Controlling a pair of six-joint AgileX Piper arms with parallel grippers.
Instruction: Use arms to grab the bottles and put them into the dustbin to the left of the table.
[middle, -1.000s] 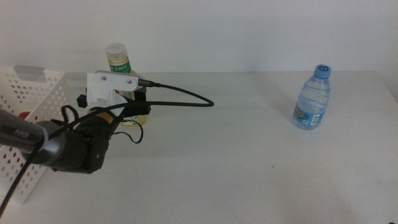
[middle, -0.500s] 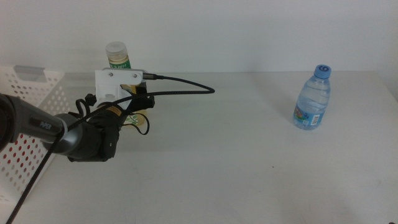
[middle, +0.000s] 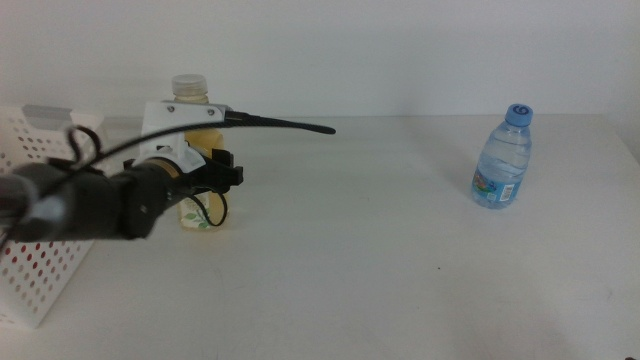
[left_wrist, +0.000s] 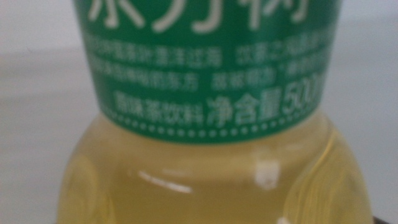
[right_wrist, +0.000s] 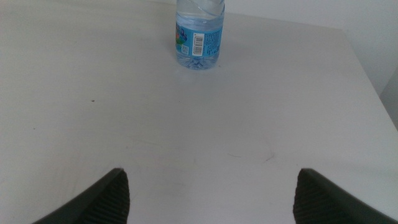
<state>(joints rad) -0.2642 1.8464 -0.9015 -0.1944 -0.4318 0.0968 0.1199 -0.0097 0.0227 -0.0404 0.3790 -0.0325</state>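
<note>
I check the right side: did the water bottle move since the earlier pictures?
No. The water bottle stands at the same spot near the table's right edge.

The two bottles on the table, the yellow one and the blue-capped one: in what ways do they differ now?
The yellow-drink bottle has a pale cap, a green label and yellow liquid; the water bottle has a blue cap and looks clear. The yellow-drink bottle stands near the dustbin with the left gripper at it; the water bottle stands alone far across the table, with the open right gripper short of it. Both stand upright and capped.
</note>
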